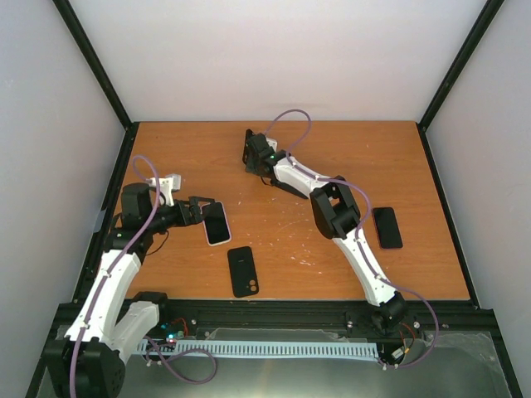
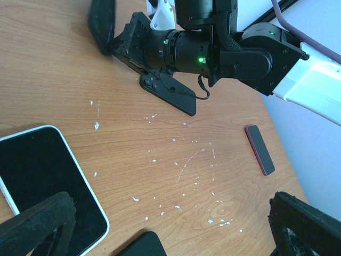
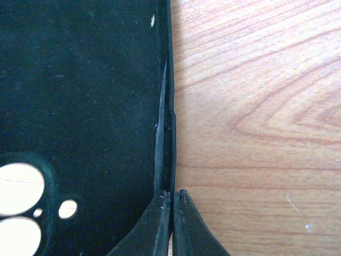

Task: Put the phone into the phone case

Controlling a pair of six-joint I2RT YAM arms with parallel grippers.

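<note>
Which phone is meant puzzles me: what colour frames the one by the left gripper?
The phone has a white frame; clearest in left wrist view.

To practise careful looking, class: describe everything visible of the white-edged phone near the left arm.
The phone is a flat slab with rounded corners, a glossy black screen facing up and a thin white rim. It lies flat on the wooden table, left of centre, its length running roughly away from the arms. The open left tool sits right beside it; in the wrist view one finger overlaps its near corner, though contact cannot be confirmed.
</note>
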